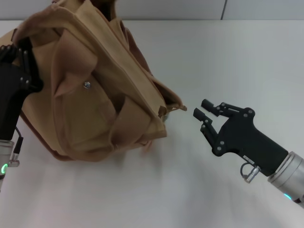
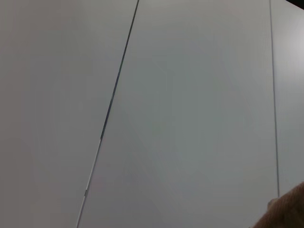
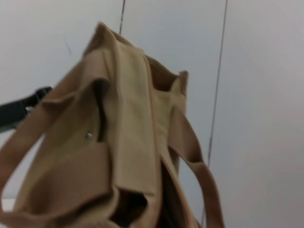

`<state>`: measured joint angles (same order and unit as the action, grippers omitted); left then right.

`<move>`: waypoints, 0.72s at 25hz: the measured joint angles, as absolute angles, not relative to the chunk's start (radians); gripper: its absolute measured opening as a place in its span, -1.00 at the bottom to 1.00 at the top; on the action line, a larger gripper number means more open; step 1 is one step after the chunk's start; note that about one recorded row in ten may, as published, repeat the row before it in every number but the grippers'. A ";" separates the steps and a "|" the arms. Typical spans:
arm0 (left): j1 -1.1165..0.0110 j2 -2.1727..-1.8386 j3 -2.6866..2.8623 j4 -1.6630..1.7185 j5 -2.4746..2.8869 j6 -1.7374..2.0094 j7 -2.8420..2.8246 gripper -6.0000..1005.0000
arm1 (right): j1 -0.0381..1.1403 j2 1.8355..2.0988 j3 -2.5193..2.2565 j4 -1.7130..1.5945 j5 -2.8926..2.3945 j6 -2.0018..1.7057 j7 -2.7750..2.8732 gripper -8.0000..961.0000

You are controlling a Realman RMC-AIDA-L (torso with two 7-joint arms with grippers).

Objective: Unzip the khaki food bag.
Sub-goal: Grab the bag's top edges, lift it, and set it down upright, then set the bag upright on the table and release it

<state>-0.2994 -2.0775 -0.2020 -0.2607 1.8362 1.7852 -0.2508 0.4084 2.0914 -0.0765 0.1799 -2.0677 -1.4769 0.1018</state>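
Khaki food bag (image 1: 95, 90) near right gripper's (image 1: 203, 115) parted, empty jaws.

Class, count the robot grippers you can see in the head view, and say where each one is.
2. The left gripper presses against the khaki food bag at its left end. The right gripper hovers open just right of the bag.

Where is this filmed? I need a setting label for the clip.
Probably a lab or test bench: a plain white table, pale seamed wall panels, and only the khaki food bag between the left claw and right claw.
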 joint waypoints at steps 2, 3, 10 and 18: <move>-0.297 -2.076 -0.211 -0.258 1.836 1.787 -0.275 -0.78 | 0.408 2.091 -0.070 0.171 -2.068 -1.461 0.101 -0.84; -0.296 -2.076 -0.225 -0.251 1.836 1.787 -0.307 -0.78 | 0.409 2.091 -0.068 0.168 -2.068 -1.451 0.101 -0.84; -0.302 -2.076 -0.250 -0.230 1.836 1.779 -0.376 -0.77 | 0.446 2.091 -0.065 0.185 -2.068 -1.365 0.106 -0.19; -0.306 -2.078 -0.250 -0.230 1.838 1.776 -0.380 -0.77 | 0.518 2.092 -0.029 0.219 -2.071 -1.249 0.101 -0.20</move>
<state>-0.3063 -2.0784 -0.2498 -0.2301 1.8380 1.7756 -0.3798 0.5182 2.0920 -0.0293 0.2191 -2.0711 -1.2489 0.1014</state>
